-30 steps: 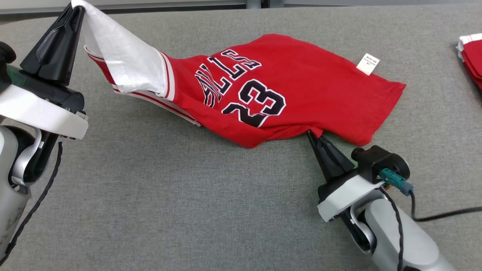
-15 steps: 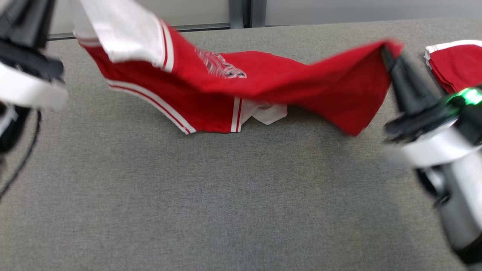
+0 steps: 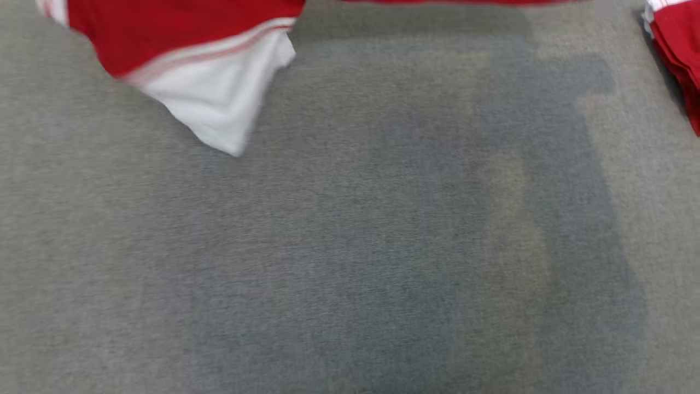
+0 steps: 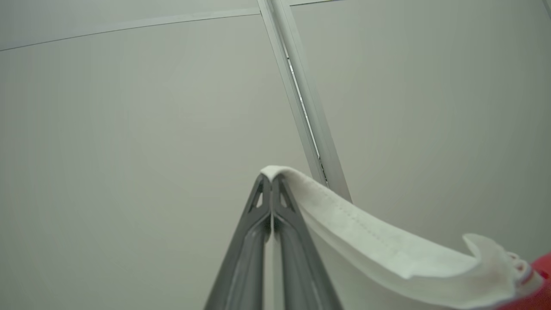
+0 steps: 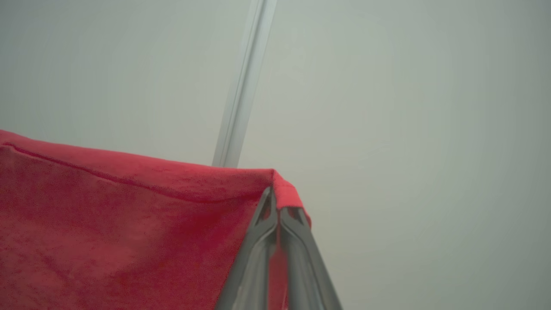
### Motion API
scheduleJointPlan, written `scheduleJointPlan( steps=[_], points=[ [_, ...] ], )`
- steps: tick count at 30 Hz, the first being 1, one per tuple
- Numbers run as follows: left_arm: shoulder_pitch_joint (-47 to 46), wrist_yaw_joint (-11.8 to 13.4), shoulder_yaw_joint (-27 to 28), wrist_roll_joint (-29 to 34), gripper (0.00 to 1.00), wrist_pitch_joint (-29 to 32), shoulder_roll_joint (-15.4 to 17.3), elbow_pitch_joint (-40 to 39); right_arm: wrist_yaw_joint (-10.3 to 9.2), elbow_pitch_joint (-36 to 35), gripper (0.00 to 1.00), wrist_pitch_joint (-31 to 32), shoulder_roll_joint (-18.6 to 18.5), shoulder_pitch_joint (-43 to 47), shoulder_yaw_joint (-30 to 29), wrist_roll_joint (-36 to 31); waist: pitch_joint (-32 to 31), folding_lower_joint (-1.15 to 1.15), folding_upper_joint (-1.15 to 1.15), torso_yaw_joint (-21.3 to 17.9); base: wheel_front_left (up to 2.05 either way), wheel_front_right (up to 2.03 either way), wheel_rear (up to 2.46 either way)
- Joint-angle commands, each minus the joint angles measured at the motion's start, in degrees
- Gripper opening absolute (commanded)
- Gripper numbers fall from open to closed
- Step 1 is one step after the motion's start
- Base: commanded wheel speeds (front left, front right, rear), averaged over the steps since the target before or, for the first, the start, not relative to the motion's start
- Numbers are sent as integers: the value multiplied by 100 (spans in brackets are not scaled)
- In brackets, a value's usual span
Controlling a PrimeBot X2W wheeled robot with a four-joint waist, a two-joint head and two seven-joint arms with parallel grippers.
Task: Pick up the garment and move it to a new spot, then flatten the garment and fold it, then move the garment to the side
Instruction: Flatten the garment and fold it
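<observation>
As the left gripper (image 4: 272,178) clamps a white edge and the right gripper (image 5: 273,189) a red corner, the garment (image 3: 164,33) hangs lifted over the grey table (image 3: 350,246); placing, flattening and folding remain.

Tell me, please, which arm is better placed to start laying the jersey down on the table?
Probably left: the left gripper pinches the white sleeve, and that side of the jersey hangs lowest over the table. The right gripper holds the red hem.
</observation>
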Motion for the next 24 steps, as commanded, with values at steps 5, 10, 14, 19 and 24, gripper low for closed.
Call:
scheduleJointPlan(
  steps=[5,10,14,19,24],
  points=[
    [-1404,132,81,754,0,-438,-227,611,-4,895,0,-510,349,-1235,-210,-602,564,0,0,-391,0,0,0],
    [-1452,151,710,1282,0,-434,-365,-500,-4,590,0,-542,375,-1503,-557,-1125,1077,0,0,-224,0,0,0],
    [-695,-18,1005,1316,0,-437,-468,-865,-4,371,0,-545,364,-1081,-572,-1211,1350,0,0,-3,0,0,0],
    [459,-90,1247,1189,0,-443,-429,-1175,-5,300,0,-548,273,-446,-307,-1135,1343,0,0,166,0,0,0],
    [2362,-102,1316,619,0,-441,-168,-1661,-5,-228,0,-549,177,729,-302,-968,933,0,0,291,0,0,0]
  ],
)
